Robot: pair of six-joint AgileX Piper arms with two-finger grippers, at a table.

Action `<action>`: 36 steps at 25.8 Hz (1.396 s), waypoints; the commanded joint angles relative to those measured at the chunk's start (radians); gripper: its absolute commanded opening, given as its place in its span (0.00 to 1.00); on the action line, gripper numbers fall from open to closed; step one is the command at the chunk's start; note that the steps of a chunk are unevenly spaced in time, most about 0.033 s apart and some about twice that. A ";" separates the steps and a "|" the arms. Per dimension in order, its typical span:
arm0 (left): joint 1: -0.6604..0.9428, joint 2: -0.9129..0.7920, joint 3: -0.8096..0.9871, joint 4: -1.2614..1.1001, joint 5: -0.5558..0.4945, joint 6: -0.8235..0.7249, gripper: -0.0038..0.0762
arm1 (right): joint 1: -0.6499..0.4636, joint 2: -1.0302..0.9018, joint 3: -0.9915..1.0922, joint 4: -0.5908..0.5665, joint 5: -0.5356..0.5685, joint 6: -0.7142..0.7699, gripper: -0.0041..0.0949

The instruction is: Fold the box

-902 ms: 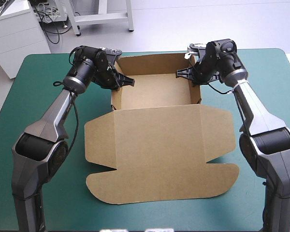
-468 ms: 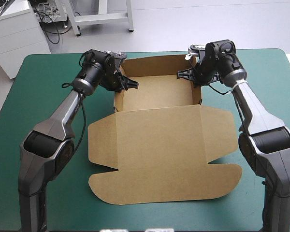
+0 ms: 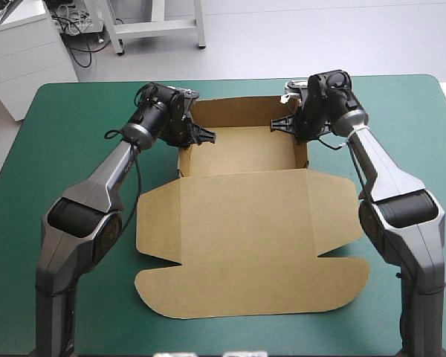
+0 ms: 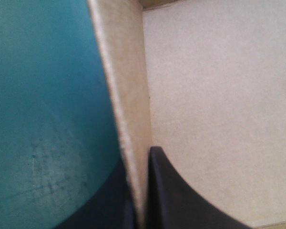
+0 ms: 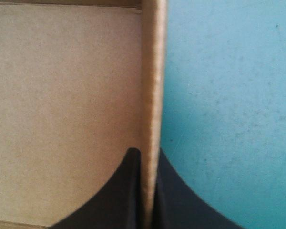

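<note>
On the far half of the surface, about midway between its left and right edges, the box [image 3: 245,216] sat partly formed. Its tray [image 3: 241,152] was up: far wall and both side walls raised, floor bare, top open. The lid [image 3: 245,245] lay flat on the teal-green cover [image 3: 59,163], joined to the tray's near side and spreading toward the near edge. A short flap stuck out at each side of the lid, and a wide rounded flap formed its nearest part. The lid with its flaps reached out past the tray on both sides.

The left claw [image 3: 201,135] was at the tray's left wall, pinching the board. In the left wrist view the wall ran edge-on between the two black fingers, which were all but pressed together. One finger [image 4: 176,200] was inside over the tray floor, the other [image 4: 105,205] outside over the cover. The tray's far left corner showed ahead of the claw.

The right claw [image 3: 286,123] was at the tray's right wall, toward its far end, pinching the board the same way. In the right wrist view the wall stood edge-on between the fingers. The inner finger [image 5: 124,191] was on the floor side, the outer finger [image 5: 181,200] over the cover.

Both walls stood upright in the claws' grip. The cover showed bare on the outer side of each wall.
</note>
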 commanded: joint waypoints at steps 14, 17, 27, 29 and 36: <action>-0.011 -0.031 -0.025 0.060 0.057 0.012 0.01 | 0.003 -0.036 -0.029 -0.011 0.001 -0.058 0.05; -0.011 -0.033 -0.025 0.053 0.060 0.012 0.02 | 0.003 -0.036 -0.029 -0.011 0.001 -0.073 0.13; -0.011 -0.080 -0.025 0.049 0.058 0.020 0.65 | 0.003 -0.079 -0.029 0.015 0.001 -0.064 0.58; -0.011 -0.107 -0.027 0.046 0.065 0.023 0.68 | 0.003 -0.107 -0.029 0.015 0.001 -0.062 0.58; -0.013 -0.308 -0.027 0.065 0.087 0.035 0.68 | 0.003 -0.264 -0.029 0.018 0.001 -0.083 0.58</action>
